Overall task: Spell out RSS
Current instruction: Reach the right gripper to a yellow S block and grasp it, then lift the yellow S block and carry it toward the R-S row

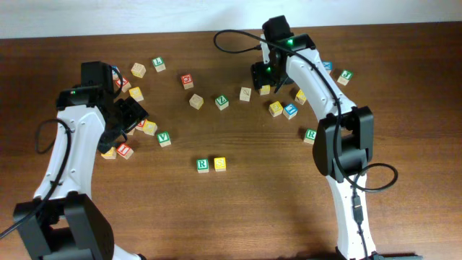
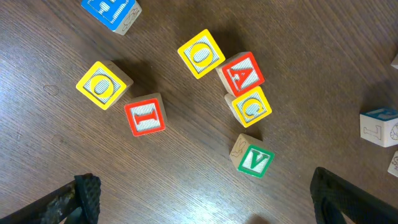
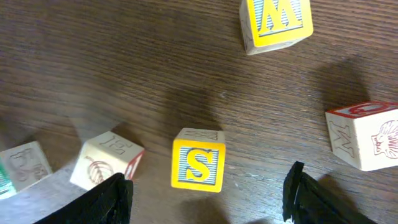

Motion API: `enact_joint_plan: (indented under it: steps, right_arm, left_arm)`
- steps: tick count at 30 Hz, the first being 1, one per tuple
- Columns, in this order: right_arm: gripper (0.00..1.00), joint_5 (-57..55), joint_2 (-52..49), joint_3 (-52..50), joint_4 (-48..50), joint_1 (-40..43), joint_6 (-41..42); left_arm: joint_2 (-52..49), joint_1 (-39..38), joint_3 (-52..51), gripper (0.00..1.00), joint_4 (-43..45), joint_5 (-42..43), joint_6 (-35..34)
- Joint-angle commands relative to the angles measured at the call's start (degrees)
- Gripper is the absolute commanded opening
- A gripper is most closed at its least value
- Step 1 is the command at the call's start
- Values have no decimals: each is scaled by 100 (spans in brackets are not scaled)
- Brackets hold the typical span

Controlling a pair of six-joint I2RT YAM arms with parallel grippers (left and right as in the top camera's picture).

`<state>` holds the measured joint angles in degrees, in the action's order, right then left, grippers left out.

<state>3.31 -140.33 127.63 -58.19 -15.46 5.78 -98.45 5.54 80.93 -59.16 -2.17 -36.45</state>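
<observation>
The start of the word sits near the middle of the dark wooden surface (image 1: pixel 245 213). The green-faced wooden R cube (image 1: pixel 203 165) has a yellow-faced wooden cube (image 1: pixel 219 164) just right of it, with a small gap between, so the row reads left to right. I cannot read the yellow one's letter from overhead. The right end of the row is open for one more cube.

I judge the third piece to be the yellow-faced wooden S cube (image 3: pixel 199 160). It lies flat at the far side, right of centre, with its S face up. The right fingers (image 3: pixel 117 198) are released and spread wide, one on either side of that cube, with a gap to each — nothing is grasped. The cube is not quite centred between them. The tips are above it, not down at its height. I read the straddle as lining up a straight pick, with the fingers set to close on two plain side faces.

The left fingers (image 2: pixel 84 196) are released too, with nothing between them. They hover over the loose cluster at the left — a yellow O cube (image 2: pixel 102 84), a red I cube (image 2: pixel 145 115) and a green V cube (image 2: pixel 254 160), none of which the word needs.

A second green R cube (image 1: pixel 310 135) lies well apart on the right.
</observation>
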Motion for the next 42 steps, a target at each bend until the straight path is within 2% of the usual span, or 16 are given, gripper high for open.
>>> enact_joint_plan:
  steps: [1,11,16,21,25,29,31,35,42]
  right_arm:
    - [70,-470,-247,-35,59,-168,92]
    - [69,-509,-417,-35,258,-254,114]
    - [59,-507,-514,-35,273,-249,118]
    - [57,-334,-566,-35,256,-247,116]
    - [41,-339,-566,-35,254,-247,114]
    - [39,-382,-566,-35,254,-243,114]
    - [35,-382,-566,-35,254,-243,116]
    - [34,-382,-551,-11,251,-245,116]
    - [23,-385,-358,269,52,-245,210]
  left_arm:
    - [83,26,96,99,-4,-63,24]
    - [83,26,96,99,-4,-63,24]
    - [83,26,96,99,-4,-63,24]
    - [83,26,96,99,-4,-63,26]
    - [83,26,96,99,-4,-63,24]
    - [83,26,96,99,-4,-63,24]
    - [83,26,96,99,-4,-63,24]
    - [83,26,96,99,-4,-63,24]
    - [83,26,96,99,-4,-63,24]
